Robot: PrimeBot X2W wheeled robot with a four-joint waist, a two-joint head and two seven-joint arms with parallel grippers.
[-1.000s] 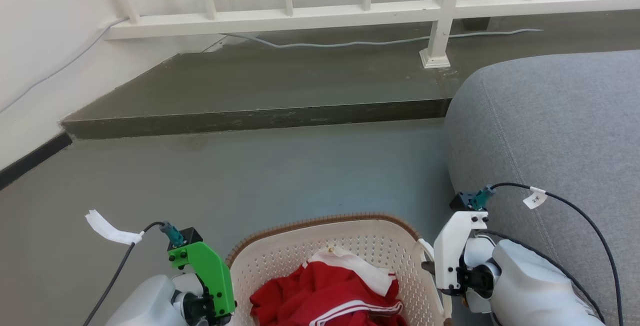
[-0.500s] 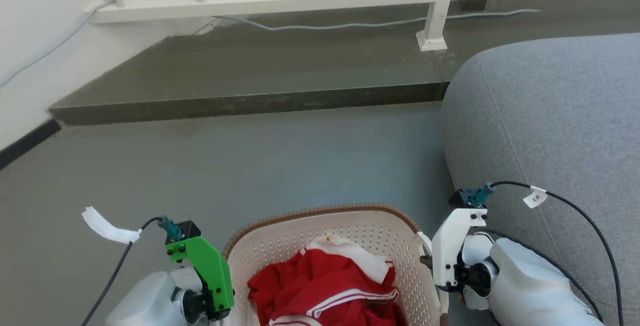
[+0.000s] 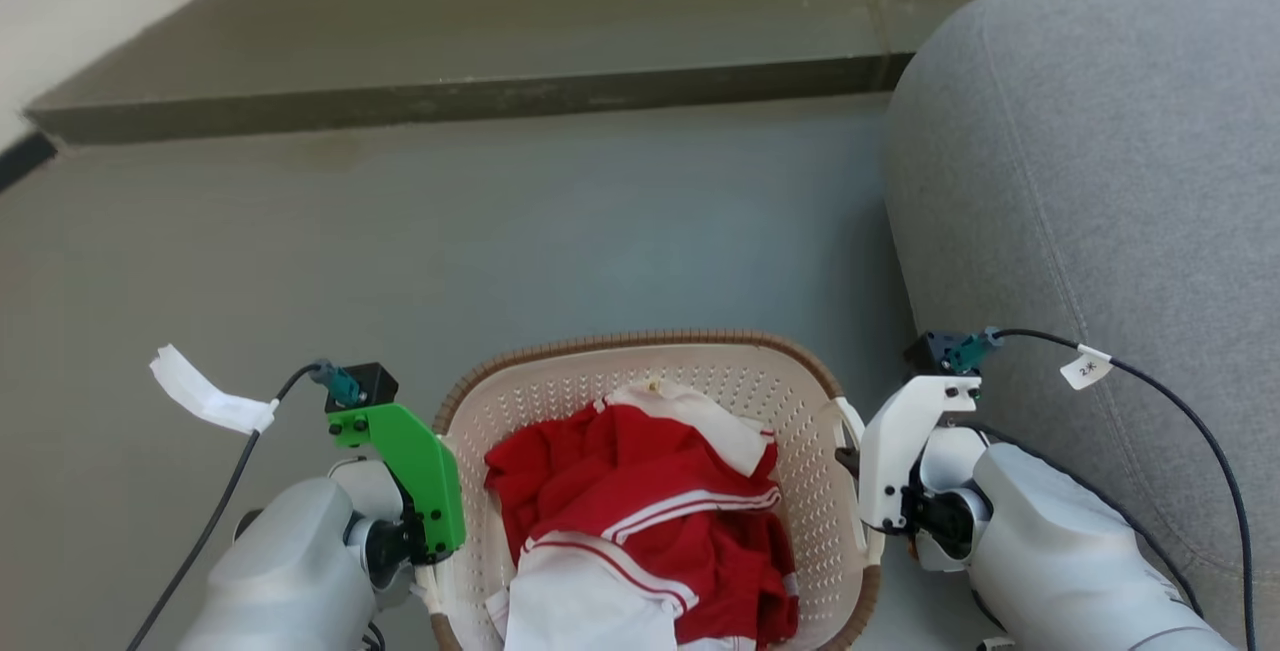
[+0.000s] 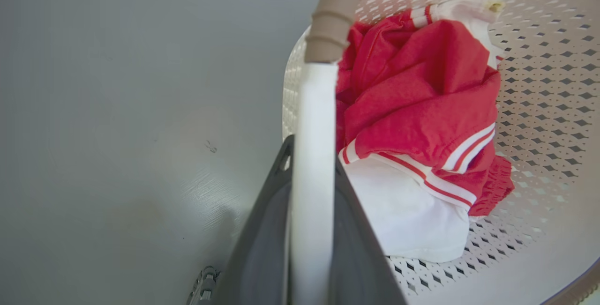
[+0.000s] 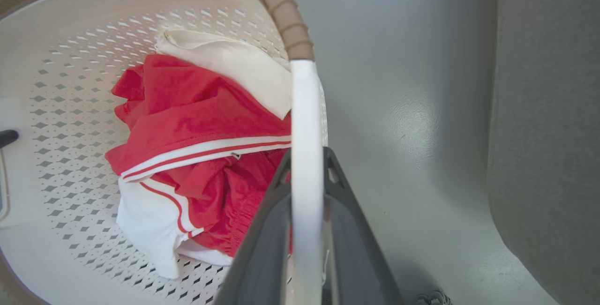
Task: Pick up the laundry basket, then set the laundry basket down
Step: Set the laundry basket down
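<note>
Laundry basket [image 3: 812, 503] between both end effectors [image 4: 311, 153] [image 5: 307, 152]

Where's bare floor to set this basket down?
Ahead of the laundry basket, the grey floor is bare up to the dark step. Left of it is bare too. Tight on the right: the grey sofa sits close.
</note>
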